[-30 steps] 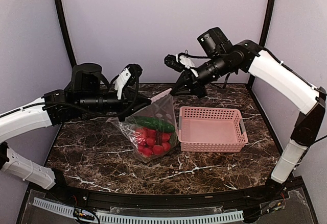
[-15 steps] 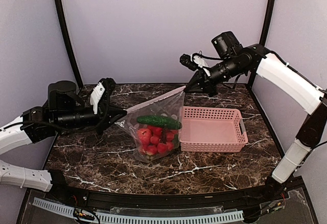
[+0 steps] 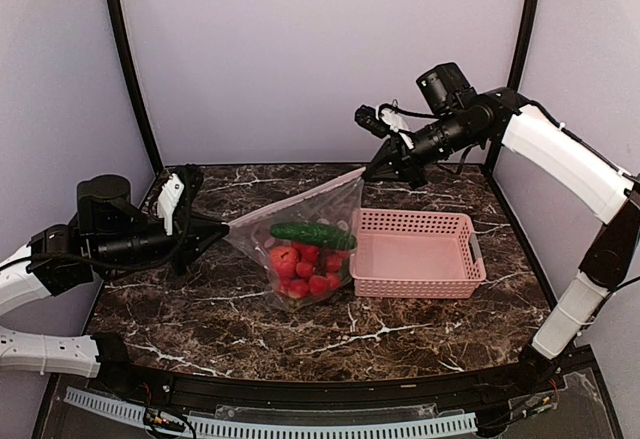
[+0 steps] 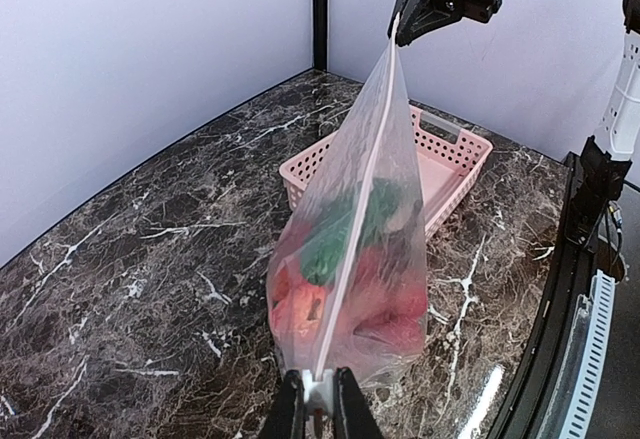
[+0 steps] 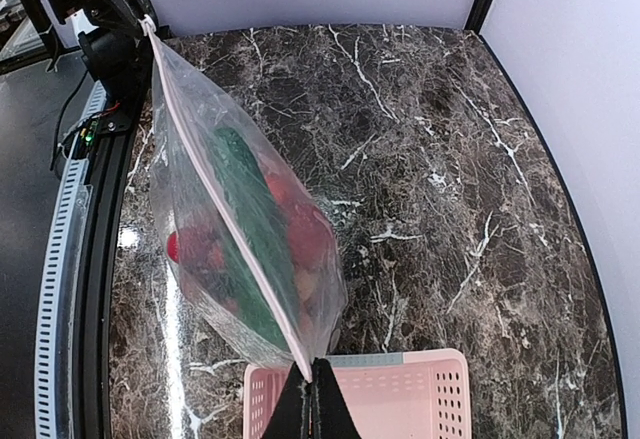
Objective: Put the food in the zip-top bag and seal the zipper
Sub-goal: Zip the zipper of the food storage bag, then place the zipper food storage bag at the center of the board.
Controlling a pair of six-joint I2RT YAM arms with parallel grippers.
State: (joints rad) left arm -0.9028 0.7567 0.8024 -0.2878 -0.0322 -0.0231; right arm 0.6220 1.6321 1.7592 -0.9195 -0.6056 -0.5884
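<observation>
The zip-top bag [image 3: 305, 254] hangs stretched between my two grippers, just above the table. Inside it lie the food pieces: a dark green cucumber [image 3: 312, 234] on top of red berries [image 3: 300, 271]. My left gripper [image 3: 222, 227] is shut on the white slider at the left end of the zipper [image 4: 360, 189], seen at the bottom of the left wrist view [image 4: 318, 404]. My right gripper [image 3: 367, 173] is shut on the bag's right top corner [image 5: 312, 374]. The zipper strip [image 5: 220, 199] runs taut and straight between them. The cucumber [image 5: 245, 219] shows through the plastic.
The pink lattice basket [image 3: 415, 254] stands empty just right of the bag, below my right gripper; it also shows in the left wrist view [image 4: 440, 159] and right wrist view [image 5: 400, 399]. Purple walls close the back and sides. Dark marble table [image 3: 200, 299] lies under the bag.
My left gripper has slid left along the zipper, away from the right gripper. The right gripper shifted right, then held. The bag's mouth is now pulled taut.
</observation>
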